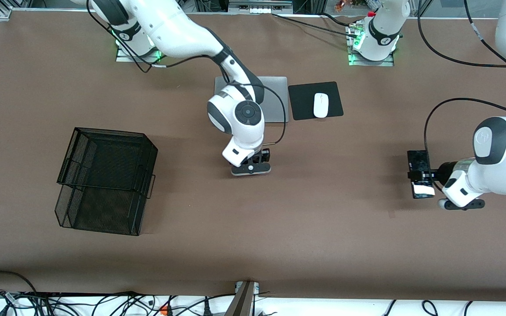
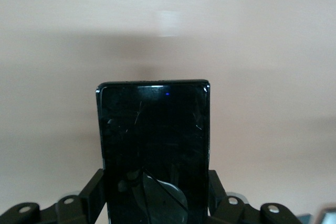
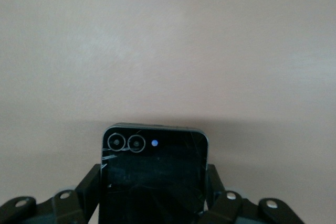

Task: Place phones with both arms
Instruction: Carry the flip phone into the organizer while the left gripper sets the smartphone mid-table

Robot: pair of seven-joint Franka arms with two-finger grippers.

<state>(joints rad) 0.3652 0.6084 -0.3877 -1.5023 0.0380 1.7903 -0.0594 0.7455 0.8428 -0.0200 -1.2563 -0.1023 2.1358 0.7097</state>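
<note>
Since both tools are already clamped shut on a phone each, the handling question is mostly about not losing them. The left tool (image 1: 424, 175) pinches the long slab phone (image 1: 421, 174) across its narrow width, fingers (image 2: 93, 192) on the two long edges, well above the desk (image 1: 323, 228) at the left arm's end. The right tool (image 1: 253, 163) grips the small black flip phone (image 3: 153, 174) the same way, by its side edges with the twin camera rings showing, over the middle of the desk just in front of the laptop (image 1: 275, 94).

My guess on feel: both are light, rigid, and slick, all glass and polished frame, so they could slide out of a two-finger pinch if swung hard. Both faces look scratched, so I'd call them fragile too. The slab sticks out a long way past the fingers, so it could pivot in the grip; the hold near its middle helps. The flip phone is short and chunky, easier to keep steady.

Farther out, the mouse (image 1: 320, 105) sits on its pad (image 1: 303, 103) beside the laptop, and a black mesh basket (image 1: 106, 180) stands toward the right arm's end. I can't spot the third, pale phone.
</note>
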